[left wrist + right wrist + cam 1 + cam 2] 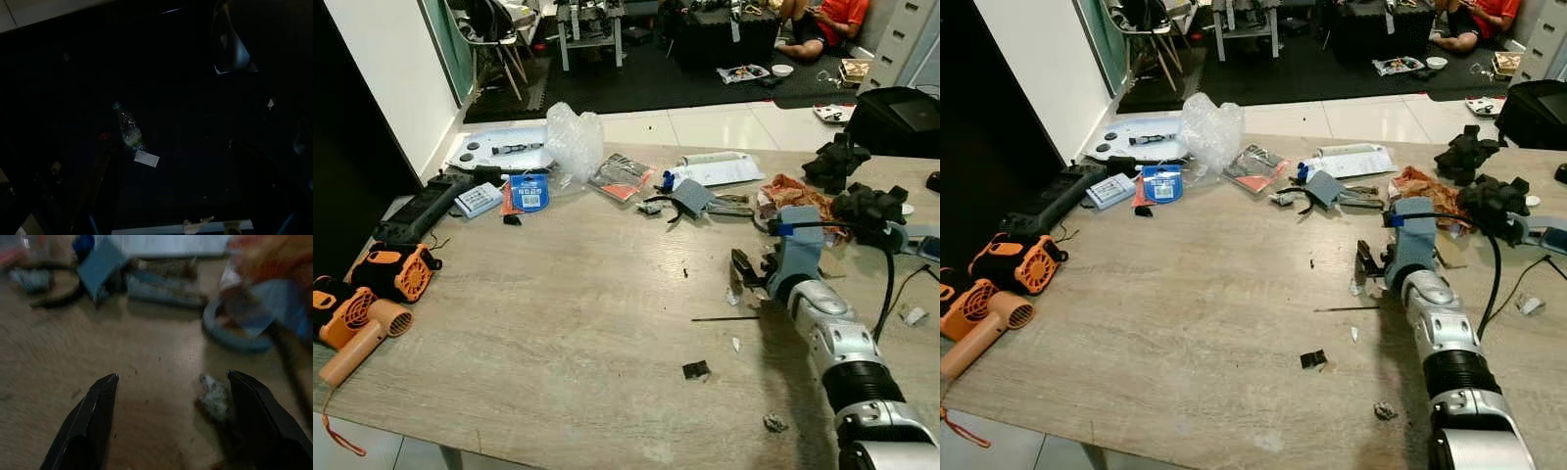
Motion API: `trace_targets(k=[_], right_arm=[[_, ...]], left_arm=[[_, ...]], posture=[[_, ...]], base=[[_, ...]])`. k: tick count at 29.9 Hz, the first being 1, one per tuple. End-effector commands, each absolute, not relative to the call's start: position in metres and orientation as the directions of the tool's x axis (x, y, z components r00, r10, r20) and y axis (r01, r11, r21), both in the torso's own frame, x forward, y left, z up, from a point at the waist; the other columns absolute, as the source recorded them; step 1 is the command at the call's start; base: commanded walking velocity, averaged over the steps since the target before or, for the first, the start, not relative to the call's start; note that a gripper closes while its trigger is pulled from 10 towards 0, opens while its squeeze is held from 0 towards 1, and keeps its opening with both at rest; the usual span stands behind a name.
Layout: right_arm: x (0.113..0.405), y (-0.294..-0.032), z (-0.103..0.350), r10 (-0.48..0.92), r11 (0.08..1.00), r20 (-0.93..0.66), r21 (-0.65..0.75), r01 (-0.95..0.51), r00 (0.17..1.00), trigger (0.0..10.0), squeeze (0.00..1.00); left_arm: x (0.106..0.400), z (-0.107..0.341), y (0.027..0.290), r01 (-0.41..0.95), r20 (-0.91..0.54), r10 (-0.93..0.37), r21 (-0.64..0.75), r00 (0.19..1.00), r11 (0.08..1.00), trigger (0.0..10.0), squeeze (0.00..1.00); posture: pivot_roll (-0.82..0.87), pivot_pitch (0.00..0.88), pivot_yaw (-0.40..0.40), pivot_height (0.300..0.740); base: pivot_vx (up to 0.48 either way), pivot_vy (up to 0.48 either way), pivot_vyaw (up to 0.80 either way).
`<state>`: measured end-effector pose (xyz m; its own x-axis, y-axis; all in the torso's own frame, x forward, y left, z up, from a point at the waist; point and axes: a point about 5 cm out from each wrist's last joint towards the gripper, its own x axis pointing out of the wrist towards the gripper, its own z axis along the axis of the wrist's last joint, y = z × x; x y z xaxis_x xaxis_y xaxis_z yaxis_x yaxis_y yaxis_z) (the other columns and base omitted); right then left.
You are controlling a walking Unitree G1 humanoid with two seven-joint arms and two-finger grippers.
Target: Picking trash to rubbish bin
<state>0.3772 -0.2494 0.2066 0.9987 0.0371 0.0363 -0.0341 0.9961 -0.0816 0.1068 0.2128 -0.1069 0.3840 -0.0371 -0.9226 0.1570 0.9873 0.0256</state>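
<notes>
My right gripper point(754, 274) reaches over the right side of the wooden table point(568, 294), low over the top and open. In the right wrist view its two black fingers point(93, 416) stand wide apart, and a small crumpled grey-white scrap point(215, 399) lies on the wood just inside one of them. From the head the same scrap point(732, 295) shows beside the fingertips. More bits lie nearer me: a thin black stick point(724, 318), a black scrap point(696, 369) and a grey crumb point(774, 423). The left arm hangs idle. Its dark view shows a plastic bottle point(128, 129) and a paper scrap point(146, 158) in the rubbish bin.
Across the far half of the table lie a bubble-wrap bag point(574, 142), packets, a grey-blue piece point(690, 196), an orange wrapper point(793, 191) and black gloves point(835, 162). Orange tools point(396, 269) and a heat gun point(357, 328) sit at the left edge. A person point(822, 20) sits on the floor beyond.
</notes>
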Motion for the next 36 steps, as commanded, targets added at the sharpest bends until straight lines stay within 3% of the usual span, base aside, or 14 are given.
trace_targets(k=[1,10,14,21,27,28,29,30,31,36], right_arm=[[0.373,-0.256,0.217,0.046,0.996,0.098,-0.074,-0.039,0.994,10.0,0.0],[0.367,-0.278,0.223,-0.008,0.996,0.123,-0.088,0.019,0.992,10.0,0.0],[0.364,-0.291,0.194,-0.096,0.992,-0.031,-0.089,0.093,0.995,10.0,0.0],[0.36,-0.287,0.165,-0.062,0.998,-0.16,-0.029,0.058,0.985,10.0,0.0],[0.363,-0.282,0.165,-0.013,1.0,-0.163,-0.028,0.009,0.987,10.0,0.0],[0.363,-0.282,0.164,-0.006,1.0,-0.165,-0.031,0.001,0.986,9.3,0.0],[0.363,-0.282,0.164,-0.003,0.999,-0.171,-0.038,-0.003,0.985,3.1,0.0],[0.363,-0.282,0.164,-0.003,0.999,-0.171,-0.038,-0.003,0.985,3.1,0.0],[0.364,-0.281,0.164,0.003,0.999,-0.18,-0.043,-0.011,0.984,0.0,0.0],[0.364,-0.28,0.16,0.013,0.999,-0.216,-0.037,-0.021,0.976,0.0,0.0]], left_arm=[[0.094,-0.109,0.22,0.16,-0.938,-0.022,0.036,0.347,0.986,10.0,0.0],[0.098,-0.109,0.216,0.165,-0.935,-0.033,0.027,0.353,0.986,10.0,0.0],[0.099,-0.109,0.215,0.168,-0.934,-0.036,0.025,0.355,0.985,10.0,0.0],[0.095,-0.109,0.216,0.169,-0.937,-0.035,0.026,0.347,0.985,10.0,0.0],[0.095,-0.109,0.217,0.165,-0.937,-0.031,0.029,0.347,0.986,10.0,0.0],[0.096,-0.109,0.217,0.164,-0.937,-0.031,0.029,0.348,0.986,10.0,0.0],[0.096,-0.109,0.217,0.163,-0.937,-0.03,0.029,0.349,0.986,10.0,0.0],[0.096,-0.109,0.217,0.163,-0.937,-0.03,0.029,0.349,0.986,10.0,0.0],[0.096,-0.109,0.217,0.162,-0.936,-0.03,0.029,0.349,0.986,10.0,0.0],[0.098,-0.109,0.216,0.158,-0.935,-0.031,0.027,0.352,0.987,10.0,0.0]], posture=[[-0.08,0.236,0.094,0.74],[-0.08,0.234,0.095,0.74],[-0.09,0.242,0.098,0.74],[-0.09,0.245,0.102,0.74],[-0.09,0.242,0.102,0.74],[-0.08,0.24,0.1,0.74],[-0.08,0.238,0.099,0.74],[-0.08,0.238,0.099,0.74],[-0.09,0.235,0.096,0.74],[-0.09,0.226,0.092,0.74]], base=[[0.0,0.0,0.0],[0.0,0.0,0.0],[0.0,0.0,0.0],[0.0,0.0,0.0],[0.0,0.0,0.0],[0.0,0.0,0.0],[0.0,0.0,0.0],[0.0,0.0,0.0],[0.0,0.0,0.0],[0.0,0.0,0.0]])
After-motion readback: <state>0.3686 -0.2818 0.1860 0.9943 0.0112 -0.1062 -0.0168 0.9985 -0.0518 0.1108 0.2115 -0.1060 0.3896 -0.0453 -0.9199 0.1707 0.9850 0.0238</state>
